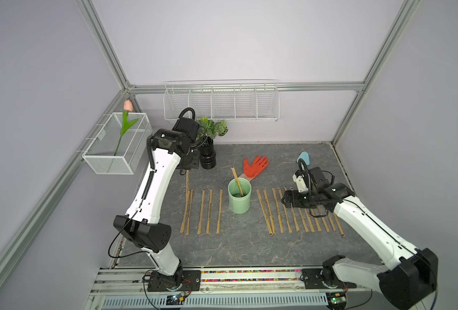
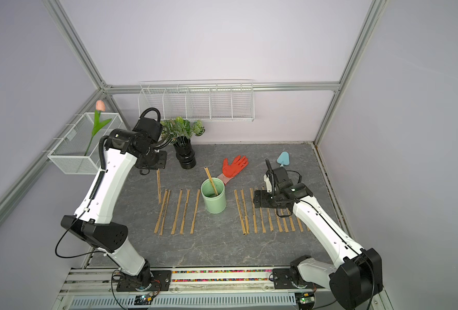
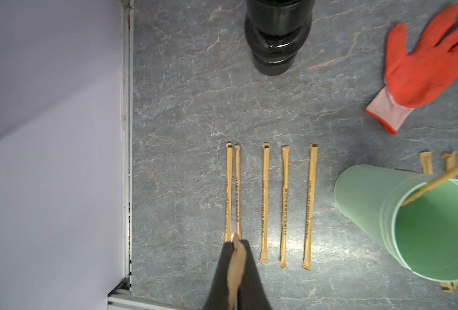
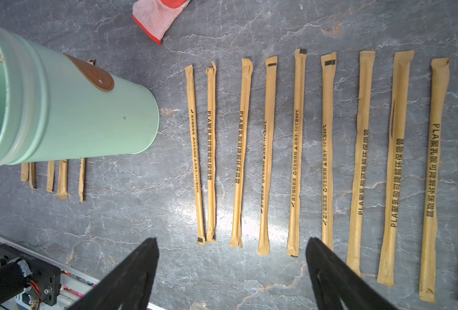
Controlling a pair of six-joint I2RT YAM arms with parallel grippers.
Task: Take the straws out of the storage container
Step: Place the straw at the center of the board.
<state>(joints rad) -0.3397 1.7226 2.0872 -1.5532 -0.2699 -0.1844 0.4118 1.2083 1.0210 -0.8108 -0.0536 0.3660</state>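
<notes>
one mint-green storage container (image 1: 239, 201) is seen upright at the middle of the worktop (image 1: 222, 249), and a single straw (image 1: 237, 181) is seen leaning inside it, its top end past the far rim. five straws (image 3: 265, 201) are laid flat in a row left of the container, as counted in the left wrist view. a sixth straw (image 1: 187, 185) is pinched in the left tool (image 3: 234, 248), whose jaws are pressed together on it over the far end of that row's leftmost straws; whether its lower end touches the worktop cannot be told. right of the container a longer row of straws (image 4: 296, 150) is laid out: nine are seen whole in the right wrist view and a tenth is cut off at the edge. in both top views part of this row is covered by the right arm (image 1: 362, 217), so no full count can be made. the right tool (image 4: 231, 240) is spread wide above this row, with nothing held. one orange glove (image 1: 254, 166) and one black vase (image 1: 207, 159) are placed farther back. a pale blue object (image 1: 303, 157) is half hidden behind the right arm.
</notes>
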